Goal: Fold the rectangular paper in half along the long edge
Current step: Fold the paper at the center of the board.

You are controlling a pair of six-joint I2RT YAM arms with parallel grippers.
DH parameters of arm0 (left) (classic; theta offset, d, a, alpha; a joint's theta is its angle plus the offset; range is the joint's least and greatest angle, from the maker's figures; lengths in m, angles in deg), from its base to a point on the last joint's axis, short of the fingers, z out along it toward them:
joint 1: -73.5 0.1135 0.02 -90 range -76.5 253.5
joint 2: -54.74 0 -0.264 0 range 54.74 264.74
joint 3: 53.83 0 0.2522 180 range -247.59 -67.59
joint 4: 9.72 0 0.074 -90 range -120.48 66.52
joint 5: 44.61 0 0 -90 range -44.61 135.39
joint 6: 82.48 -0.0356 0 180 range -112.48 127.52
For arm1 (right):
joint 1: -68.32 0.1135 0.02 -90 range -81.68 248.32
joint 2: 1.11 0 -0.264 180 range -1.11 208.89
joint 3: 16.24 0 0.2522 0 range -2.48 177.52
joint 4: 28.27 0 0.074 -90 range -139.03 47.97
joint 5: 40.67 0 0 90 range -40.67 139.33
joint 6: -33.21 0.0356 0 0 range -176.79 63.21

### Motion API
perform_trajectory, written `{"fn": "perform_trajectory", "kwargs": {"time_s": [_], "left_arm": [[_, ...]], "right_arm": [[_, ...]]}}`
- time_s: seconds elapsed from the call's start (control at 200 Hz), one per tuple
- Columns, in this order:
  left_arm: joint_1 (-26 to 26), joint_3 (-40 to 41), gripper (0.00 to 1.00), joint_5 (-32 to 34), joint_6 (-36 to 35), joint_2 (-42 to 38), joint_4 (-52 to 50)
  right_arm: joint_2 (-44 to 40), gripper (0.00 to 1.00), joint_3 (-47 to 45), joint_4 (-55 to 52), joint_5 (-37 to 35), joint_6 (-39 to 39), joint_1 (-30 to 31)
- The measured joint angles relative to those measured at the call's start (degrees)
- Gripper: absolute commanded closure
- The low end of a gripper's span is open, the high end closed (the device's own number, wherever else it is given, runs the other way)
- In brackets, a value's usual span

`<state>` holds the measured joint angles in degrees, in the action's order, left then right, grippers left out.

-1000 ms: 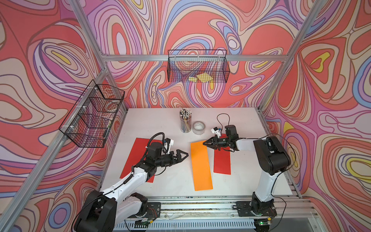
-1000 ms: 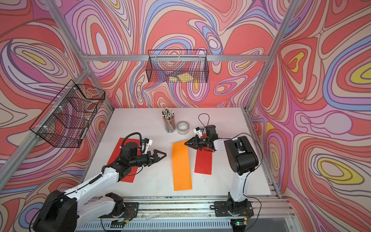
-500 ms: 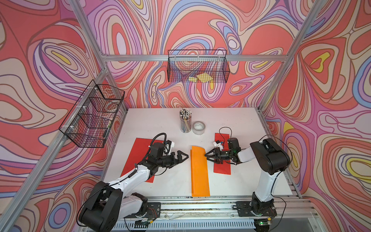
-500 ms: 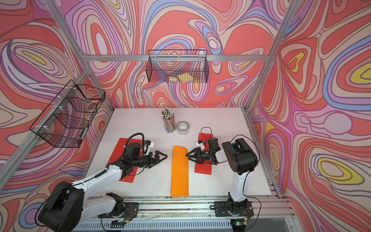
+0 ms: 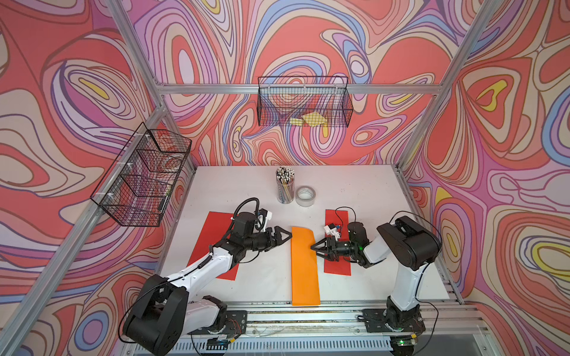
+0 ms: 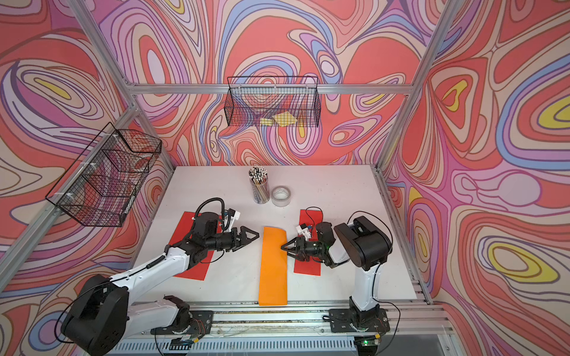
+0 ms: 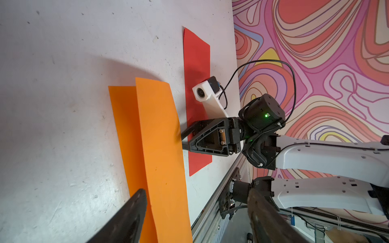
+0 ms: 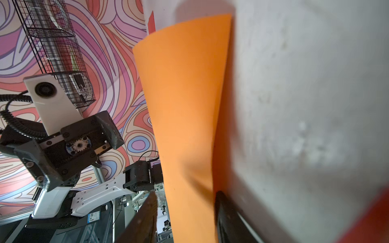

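The orange rectangular paper (image 5: 303, 277) lies lengthwise mid-table in both top views (image 6: 273, 277), its near end over the front edge. Its right half is turned over the left and bows up loosely; the left wrist view shows the upper flap (image 7: 160, 136) over the lower layer. My right gripper (image 5: 315, 250) is at the paper's right edge, open. In the right wrist view the flap (image 8: 183, 94) stands between the fingers, touching the black one (image 8: 223, 210) and clear of the other. My left gripper (image 5: 282, 237) hovers open at the paper's left edge, holding nothing.
One red sheet (image 5: 216, 243) lies under my left arm, another (image 5: 336, 268) under my right gripper. A pencil cup (image 5: 285, 188) and a tape roll (image 5: 305, 195) stand behind the paper. Wire baskets (image 5: 303, 101) (image 5: 142, 175) hang on the walls. A metal rail (image 5: 339, 314) runs along the front.
The paper was already doubled over, right half onto left, and looks about as wide as before. My right gripper slid nearer along the right edge and its jaws parted. My left gripper barely moved, its jaws narrowing.
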<state>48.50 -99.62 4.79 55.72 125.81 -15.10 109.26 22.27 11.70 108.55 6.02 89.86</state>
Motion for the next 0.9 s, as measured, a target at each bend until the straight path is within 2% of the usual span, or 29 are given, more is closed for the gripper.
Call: {"fn": "perform_trajectory", "kwargs": {"time_s": [0.075,0.175,0.466,0.571,0.671,0.786,0.901], "left_arm": [[-0.98,-0.13,0.33,0.17,0.00,1.38,-0.02],[-1.95,-0.13,0.37,0.20,-0.02,2.71,-0.09],[-2.14,-0.13,0.41,0.74,-0.04,2.95,-0.61],[-2.32,-0.79,0.44,1.31,-0.35,2.97,-2.40],[-2.86,-3.26,0.51,1.68,-0.92,4.04,-3.78],[-3.26,-6.97,0.56,1.88,-1.36,6.93,-4.17],[-3.26,-10.86,0.66,2.12,-1.70,11.17,-4.52]], "right_arm": [[0.39,0.68,-0.26,1.77,-0.66,1.38,1.29],[0.90,0.77,-0.37,3.72,-1.38,2.99,2.58],[0.87,1.00,1.42,1.64,-2.19,3.21,3.67],[0.15,1.00,4.17,-4.70,-3.13,0.50,3.67],[-1.55,1.00,8.66,-15.06,-4.72,-3.98,3.67],[-3.65,1.00,15.34,-26.34,-6.75,-9.90,3.67],[-3.85,1.00,21.53,-33.90,-7.93,-14.25,3.67]]}}
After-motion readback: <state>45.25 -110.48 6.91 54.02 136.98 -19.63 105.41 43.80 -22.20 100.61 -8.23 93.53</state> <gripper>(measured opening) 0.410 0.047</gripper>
